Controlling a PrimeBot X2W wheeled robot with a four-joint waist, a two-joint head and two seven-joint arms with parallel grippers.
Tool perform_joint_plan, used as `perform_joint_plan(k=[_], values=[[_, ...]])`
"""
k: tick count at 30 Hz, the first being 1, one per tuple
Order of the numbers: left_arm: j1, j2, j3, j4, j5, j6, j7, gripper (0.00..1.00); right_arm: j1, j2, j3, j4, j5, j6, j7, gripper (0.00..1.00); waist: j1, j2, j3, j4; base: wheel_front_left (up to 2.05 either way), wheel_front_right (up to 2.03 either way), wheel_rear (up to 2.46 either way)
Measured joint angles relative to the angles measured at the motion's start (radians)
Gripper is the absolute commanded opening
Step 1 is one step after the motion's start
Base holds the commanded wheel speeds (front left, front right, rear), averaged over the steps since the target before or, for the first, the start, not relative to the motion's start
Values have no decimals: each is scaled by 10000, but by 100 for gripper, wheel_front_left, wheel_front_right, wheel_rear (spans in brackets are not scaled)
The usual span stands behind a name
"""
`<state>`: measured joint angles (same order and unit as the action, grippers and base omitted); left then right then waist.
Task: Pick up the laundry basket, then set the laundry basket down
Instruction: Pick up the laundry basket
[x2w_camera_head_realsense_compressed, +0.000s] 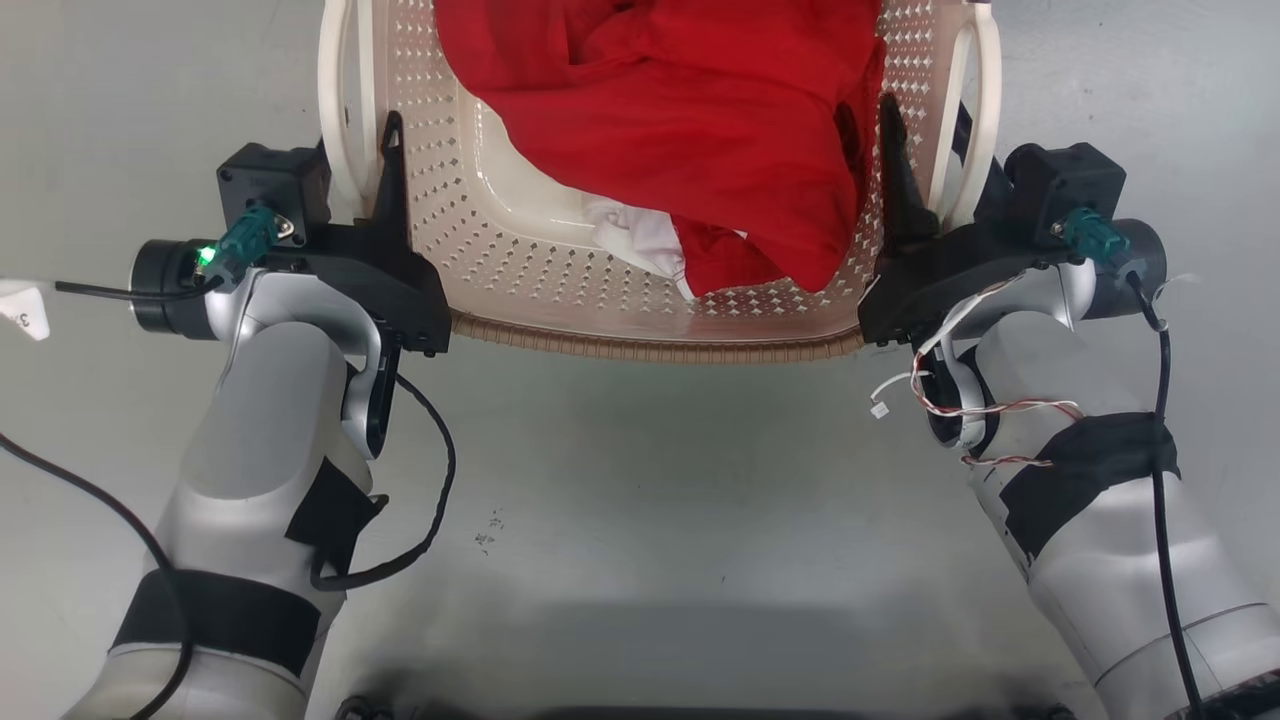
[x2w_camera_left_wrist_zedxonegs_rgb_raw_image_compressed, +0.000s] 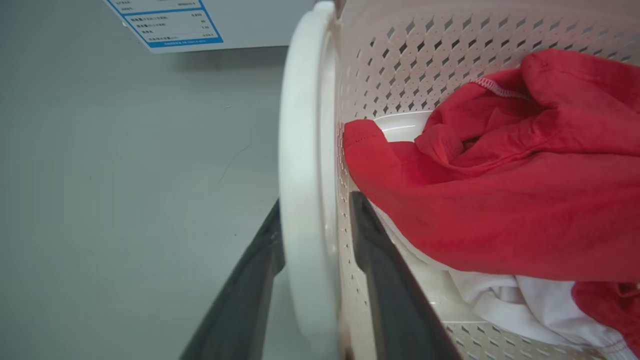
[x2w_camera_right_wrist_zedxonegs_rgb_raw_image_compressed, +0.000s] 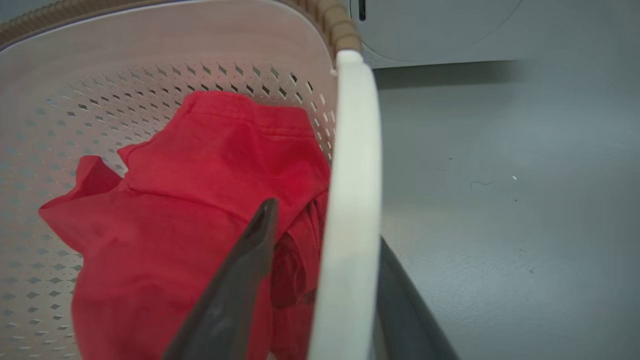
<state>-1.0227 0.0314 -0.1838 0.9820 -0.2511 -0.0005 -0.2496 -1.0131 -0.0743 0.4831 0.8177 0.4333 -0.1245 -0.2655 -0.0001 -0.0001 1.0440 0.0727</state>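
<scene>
The left hand (x2w_camera_head_realsense_compressed: 362, 150) at 9 o'clock and the right hand (x2w_camera_head_realsense_compressed: 930, 140) at 3 o'clock of the laundry basket (x2w_camera_head_realsense_compressed: 550, 260) were each closing on its side. The basket, at 12 o'clock, held red clothing (x2w_camera_head_realsense_compressed: 700, 110). The grasp was not yet made, lift-off could not be told, and setting down remained.

Head overhead, wrists close, common basket (x2w_camera_head_realsense_compressed: 520, 260)

Grey floor (x2w_camera_head_realsense_compressed: 640, 500) lay open across the lower middle of the head view. Red cloth (x2w_camera_head_realsense_compressed: 690, 110) crowded the basket (x2w_camera_head_realsense_compressed: 520, 250) at top; a washer (x2w_camera_right_wrist_zedxonegs_rgb_raw_image_compressed: 450, 30) stood beyond.
</scene>
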Motion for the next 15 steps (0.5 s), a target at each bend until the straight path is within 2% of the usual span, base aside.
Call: perform_joint_plan(k=[2,4,5,6,15], values=[[-47,-2,-44,173,0,-15,0,34,-54,-12,8,192,75,-2,0,40,0,0,-31,-4,0,0,0],[-91,-13,-109,343,0,-98,6,0,-126,-4,56,341,128,-4,0,26,0,-1,-60,-4,0,0,0],[-111,-19,-121,414,0,-100,6,0,-165,4,92,410,194,-17,0,4,0,0,-74,-4,0,0,0],[-136,-25,-132,474,0,-100,6,0,-193,10,125,477,236,-29,0,0,0,-1,-88,-4,0,0,0],[-194,-161,-270,1041,-31,-178,2,0,-314,75,336,1133,721,-88,13,0,3,1,-363,-11,0,0,0]])
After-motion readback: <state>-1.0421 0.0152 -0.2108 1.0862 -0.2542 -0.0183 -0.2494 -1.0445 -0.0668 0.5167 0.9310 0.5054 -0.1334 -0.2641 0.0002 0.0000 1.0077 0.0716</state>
